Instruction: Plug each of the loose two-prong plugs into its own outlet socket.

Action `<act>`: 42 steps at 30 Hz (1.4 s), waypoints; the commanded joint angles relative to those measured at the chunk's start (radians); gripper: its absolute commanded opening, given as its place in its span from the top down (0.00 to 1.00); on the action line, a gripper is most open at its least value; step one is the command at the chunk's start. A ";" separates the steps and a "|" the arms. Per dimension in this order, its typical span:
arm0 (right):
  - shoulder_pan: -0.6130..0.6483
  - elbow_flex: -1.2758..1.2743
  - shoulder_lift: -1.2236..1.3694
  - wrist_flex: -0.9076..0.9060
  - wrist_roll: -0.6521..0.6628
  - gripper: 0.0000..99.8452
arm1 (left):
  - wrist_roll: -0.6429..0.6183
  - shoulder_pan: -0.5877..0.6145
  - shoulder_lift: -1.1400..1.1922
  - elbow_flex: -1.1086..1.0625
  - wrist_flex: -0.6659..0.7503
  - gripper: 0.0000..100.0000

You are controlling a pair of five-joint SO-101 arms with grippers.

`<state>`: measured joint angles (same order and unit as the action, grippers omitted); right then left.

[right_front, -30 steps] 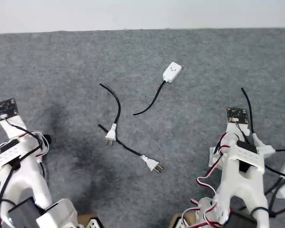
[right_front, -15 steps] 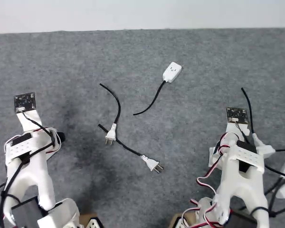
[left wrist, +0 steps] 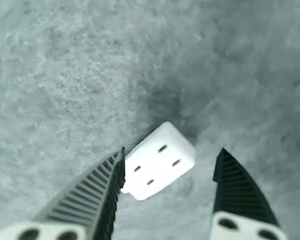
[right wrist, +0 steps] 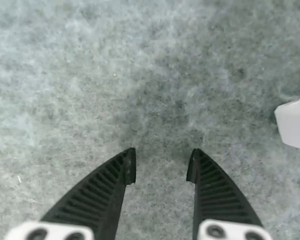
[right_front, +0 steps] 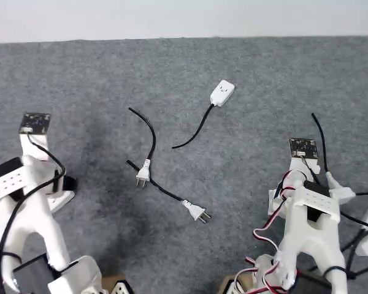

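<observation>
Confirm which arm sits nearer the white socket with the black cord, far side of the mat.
Right. The right arm stands on the near side and to the right of that corded socket; the left arm is much farther off, at the mat's left edge.

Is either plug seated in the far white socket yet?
No, the nearer plug and the farther plug both lie loose on the mat, apart from the far white socket.

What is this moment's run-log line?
left tool open above white plastic socket block | right tool open above grey carpet
</observation>
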<state>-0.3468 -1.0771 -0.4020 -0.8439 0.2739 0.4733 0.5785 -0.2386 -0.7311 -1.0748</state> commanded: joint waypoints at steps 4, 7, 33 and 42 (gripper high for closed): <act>0.010 0.008 -0.036 0.008 0.011 0.83 | 0.147 0.009 0.018 0.056 0.000 0.73; 0.008 0.008 -0.036 0.007 0.009 0.83 | 0.150 0.012 0.129 0.101 0.018 0.73; 0.008 0.008 -0.036 0.012 0.003 0.83 | -0.529 -0.195 0.422 0.340 -0.259 0.99; 0.007 0.008 -0.036 0.012 0.005 0.83 | -0.770 -0.440 0.433 0.410 -0.199 0.99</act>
<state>-0.3468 -1.0771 -0.4020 -0.8439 0.2739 -0.2309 0.2148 0.1956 -0.3659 -1.3295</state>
